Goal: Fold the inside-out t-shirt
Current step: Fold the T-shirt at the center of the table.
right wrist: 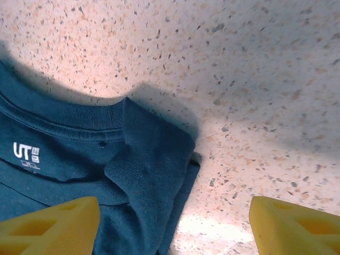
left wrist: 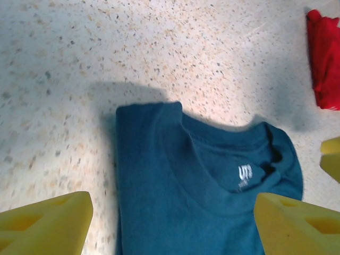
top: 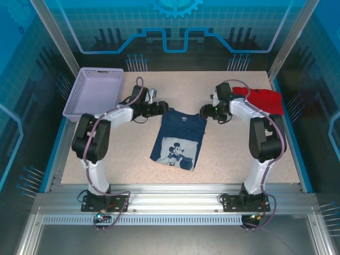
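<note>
Fingers (left wrist: 48, 223) spread and empty at the collar end of the folded t-shirt (top: 178, 139).
Left gripper (top: 159, 108) and right gripper (top: 204, 111) hovered at the two shoulders of the navy shirt, which lay narrowed lengthwise mid-table, print up. The corner (right wrist: 143, 154) under the right gripper looked bunched; a fold taken from there would likely trap that wrinkle, and a shallow pinch might lift one layer and undo the sides.

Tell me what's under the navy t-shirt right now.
The speckled table; the t-shirt lies flat on it. Some of its own cloth is tucked under at one shoulder. Anything else beneath is covered.
</note>
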{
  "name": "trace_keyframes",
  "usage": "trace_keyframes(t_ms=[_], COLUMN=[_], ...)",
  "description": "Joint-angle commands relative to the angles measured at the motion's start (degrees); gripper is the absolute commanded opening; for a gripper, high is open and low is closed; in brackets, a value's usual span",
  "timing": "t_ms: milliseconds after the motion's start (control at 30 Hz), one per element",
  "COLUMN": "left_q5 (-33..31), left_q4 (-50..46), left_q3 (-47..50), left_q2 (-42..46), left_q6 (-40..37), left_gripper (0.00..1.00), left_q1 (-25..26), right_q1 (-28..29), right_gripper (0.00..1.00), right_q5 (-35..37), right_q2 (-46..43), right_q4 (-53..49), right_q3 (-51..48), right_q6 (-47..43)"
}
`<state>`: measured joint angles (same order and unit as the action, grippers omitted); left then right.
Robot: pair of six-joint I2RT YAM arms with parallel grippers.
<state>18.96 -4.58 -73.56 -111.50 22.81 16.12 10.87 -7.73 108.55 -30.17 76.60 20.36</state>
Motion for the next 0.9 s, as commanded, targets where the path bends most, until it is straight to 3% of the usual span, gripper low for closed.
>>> trace_keyframes(t_ms=[0,500,667,867], left_q5=[3.16,9.78,12.51,14.88], left_q4=[-7.37,-13.20,-13.76,-12.73], left_q3=[-5.98,-14.63,-15.00,-14.86], left_q2=[-4.17,-14.12,-15.83,-16.78], left_q6=[-4.93,-8.46,-8.61,-7.87], left_gripper=[0.80,0.73,0.68,0.58], left_q1=[-0.13,-0.12,-0.01,0.05], right_q1=[0.30,2.39,3.23,3.95], right_gripper=[0.75,0.68,0.65,0.55], right_q5=[-2.08,-3.94,-4.84,-6.87], right_q2=[1.90,7.25,8.25,8.69], right_q4=[0.72,2.84,4.00,6.06], right_q3=[-0.47,-0.40,-0.34,0.17], right_q6=[1.56,3.66,4.14,5.24])
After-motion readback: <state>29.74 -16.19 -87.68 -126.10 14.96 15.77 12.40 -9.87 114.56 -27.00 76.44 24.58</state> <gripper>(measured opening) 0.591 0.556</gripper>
